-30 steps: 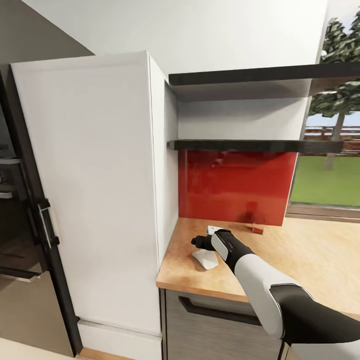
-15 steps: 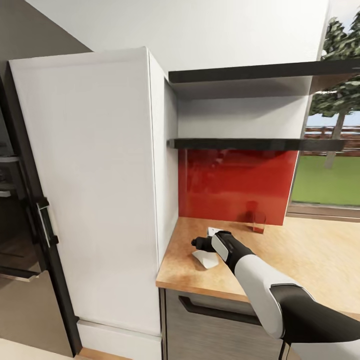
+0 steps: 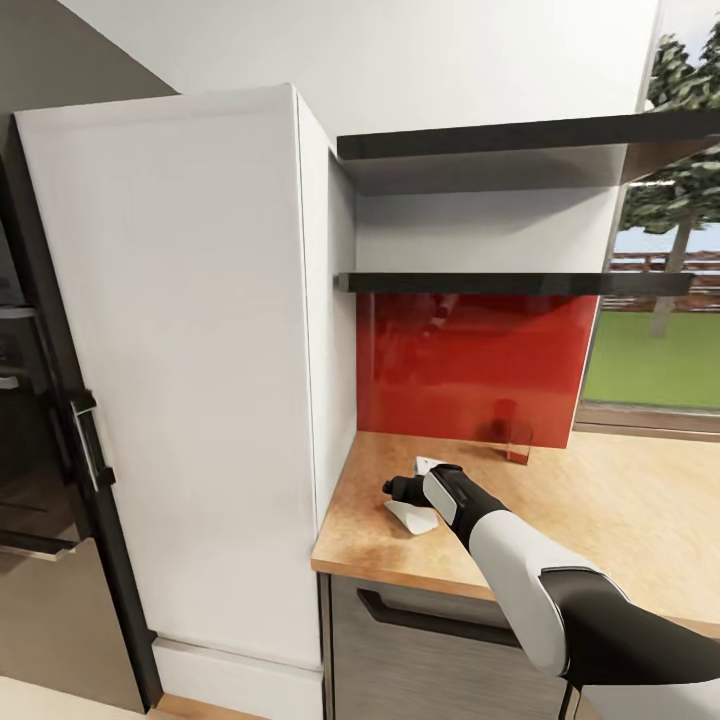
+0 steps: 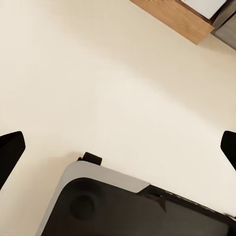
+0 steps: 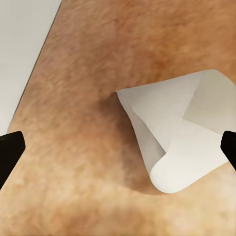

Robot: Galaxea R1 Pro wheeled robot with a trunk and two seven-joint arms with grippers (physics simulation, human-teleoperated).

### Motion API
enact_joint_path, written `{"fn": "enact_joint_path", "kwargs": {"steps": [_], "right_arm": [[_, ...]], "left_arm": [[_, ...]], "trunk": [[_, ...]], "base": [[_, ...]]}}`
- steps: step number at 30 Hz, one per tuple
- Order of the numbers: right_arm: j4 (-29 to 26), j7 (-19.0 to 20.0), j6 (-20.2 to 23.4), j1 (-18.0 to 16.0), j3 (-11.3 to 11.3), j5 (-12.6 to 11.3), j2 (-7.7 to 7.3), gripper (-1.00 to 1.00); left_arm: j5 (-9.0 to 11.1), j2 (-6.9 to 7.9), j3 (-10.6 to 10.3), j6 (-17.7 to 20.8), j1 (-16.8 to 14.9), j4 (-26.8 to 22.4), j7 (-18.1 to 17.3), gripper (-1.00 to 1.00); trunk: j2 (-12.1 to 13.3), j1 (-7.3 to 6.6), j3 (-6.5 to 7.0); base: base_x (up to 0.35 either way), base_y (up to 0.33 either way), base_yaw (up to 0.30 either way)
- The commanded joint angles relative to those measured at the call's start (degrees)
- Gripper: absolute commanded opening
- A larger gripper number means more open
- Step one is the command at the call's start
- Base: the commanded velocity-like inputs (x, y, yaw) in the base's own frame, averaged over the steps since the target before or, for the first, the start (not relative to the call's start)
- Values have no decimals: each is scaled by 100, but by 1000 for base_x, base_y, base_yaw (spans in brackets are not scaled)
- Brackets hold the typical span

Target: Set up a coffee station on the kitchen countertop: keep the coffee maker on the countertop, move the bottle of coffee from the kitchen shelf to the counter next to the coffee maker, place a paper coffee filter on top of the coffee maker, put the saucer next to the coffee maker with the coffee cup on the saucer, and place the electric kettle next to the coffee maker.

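Head view moved slightly downward, nothing else moved

The head camera looks forward and down from above the right arm onto the near left corner of the beige wood-look surface (image 3: pixel 600 520), facing the thin dark shelf boards (image 3: pixel 500 283). The right wrist camera hangs close over that surface, looking straight down at the white folded paper cone (image 5: pixel 177 132), which the head view shares (image 3: pixel 412 515). The left wrist camera faces down toward pale cream floor (image 4: pixel 108 88).
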Motion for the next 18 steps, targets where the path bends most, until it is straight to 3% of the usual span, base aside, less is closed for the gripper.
{"fn": "enact_joint_path", "kwargs": {"steps": [1,18], "right_arm": [[-11,-36,24,-2,-25,-49,4,100],[-10,-36,23,-2,-26,-49,4,100]], "left_arm": [[54,3,-44,-17,3,-10,8,100],[56,4,-46,-28,3,-1,8,100]], "trunk": [[-6,1,-8],[-6,1,-8]], "base": [[0,0,0],[50,10,0]]}}
